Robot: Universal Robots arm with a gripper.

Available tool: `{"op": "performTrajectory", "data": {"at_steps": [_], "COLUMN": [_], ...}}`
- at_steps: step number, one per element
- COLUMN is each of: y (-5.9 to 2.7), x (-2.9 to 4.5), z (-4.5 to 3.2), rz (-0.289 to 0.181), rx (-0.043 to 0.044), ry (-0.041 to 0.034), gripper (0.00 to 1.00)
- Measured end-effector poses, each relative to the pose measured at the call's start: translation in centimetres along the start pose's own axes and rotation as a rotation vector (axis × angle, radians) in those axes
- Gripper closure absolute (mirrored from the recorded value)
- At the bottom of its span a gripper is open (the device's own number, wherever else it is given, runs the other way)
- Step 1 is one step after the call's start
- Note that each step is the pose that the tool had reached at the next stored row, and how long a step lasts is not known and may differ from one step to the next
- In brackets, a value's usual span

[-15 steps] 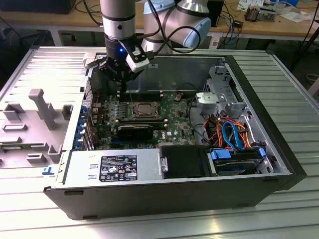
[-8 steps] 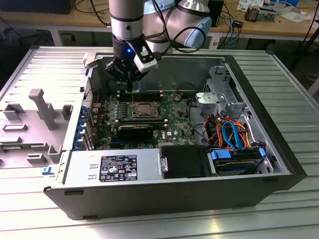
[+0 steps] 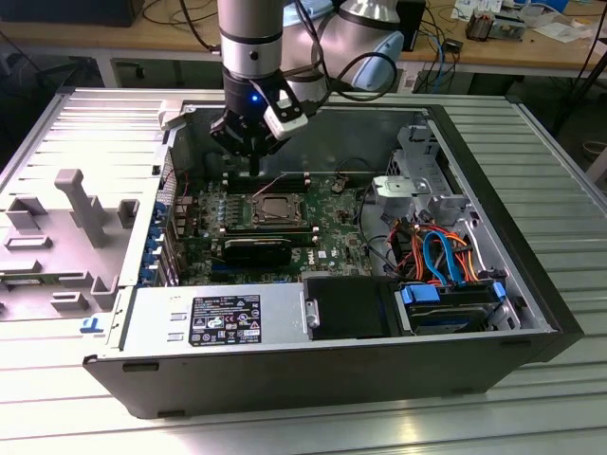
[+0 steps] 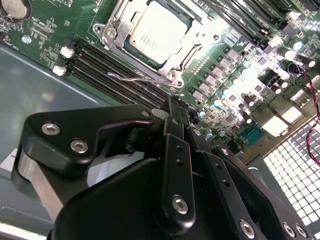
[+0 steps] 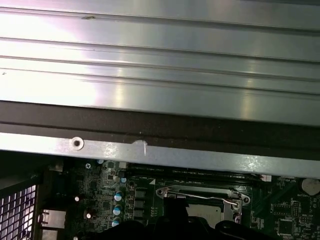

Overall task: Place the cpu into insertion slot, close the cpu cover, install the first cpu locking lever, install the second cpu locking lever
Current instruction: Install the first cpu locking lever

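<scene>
The cpu (image 4: 157, 31) lies flat in the insertion slot (image 3: 248, 216) on the green board, its silver top facing up. The cpu cover (image 4: 116, 25) is down around it as a silver frame. A thin wire lever (image 4: 134, 77) runs along the socket edge nearest the memory slots; the same lever (image 5: 200, 196) appears in the first wrist view. My gripper (image 3: 254, 169) hangs just above the board behind the socket, over the memory slots. In the second wrist view the gripper (image 4: 174, 106) is shut with nothing in it, its tips close to the lever.
Long black memory slots (image 4: 115, 65) run beside the socket. A long black module (image 3: 256, 248) sits in front of it. The power supply (image 3: 218, 318) and a drive bay with orange and blue cables (image 3: 446, 270) fill the case front. The case wall (image 5: 160, 152) rises behind the board.
</scene>
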State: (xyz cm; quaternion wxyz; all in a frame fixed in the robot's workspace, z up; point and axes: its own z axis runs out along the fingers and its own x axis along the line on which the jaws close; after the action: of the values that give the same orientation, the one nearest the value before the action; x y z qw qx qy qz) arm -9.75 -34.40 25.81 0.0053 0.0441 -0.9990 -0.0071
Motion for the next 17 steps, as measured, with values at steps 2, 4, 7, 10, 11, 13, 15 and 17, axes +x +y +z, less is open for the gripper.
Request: {"op": "performTrajectory", "data": {"at_steps": [2, 4, 7, 10, 11, 13, 15, 17], "y": [0.00, -0.01, 0.04, 0.11, 0.14, 0.20, 0.31, 0.41], "x": [-0.01, -0.11, -0.26, -0.38, -0.40, -0.41, -0.43, -0.46], "z": [0.21, 0.65, 1.20, 1.76, 1.99, 2.39, 2.80, 2.99], "rz": [0.000, 0.000, -0.002, -0.012, -0.013, -0.014, -0.015, -0.017], "rx": [0.0002, 0.0003, 0.0011, 0.0022, 0.0022, 0.0022, 0.0021, 0.0019], "ry": [0.0002, 0.0001, 0.0003, 0.0006, 0.0006, 0.0006, 0.0005, 0.0005], "gripper": [0.89, 0.89, 0.89, 0.89, 0.89, 0.89, 0.89, 0.89]}}
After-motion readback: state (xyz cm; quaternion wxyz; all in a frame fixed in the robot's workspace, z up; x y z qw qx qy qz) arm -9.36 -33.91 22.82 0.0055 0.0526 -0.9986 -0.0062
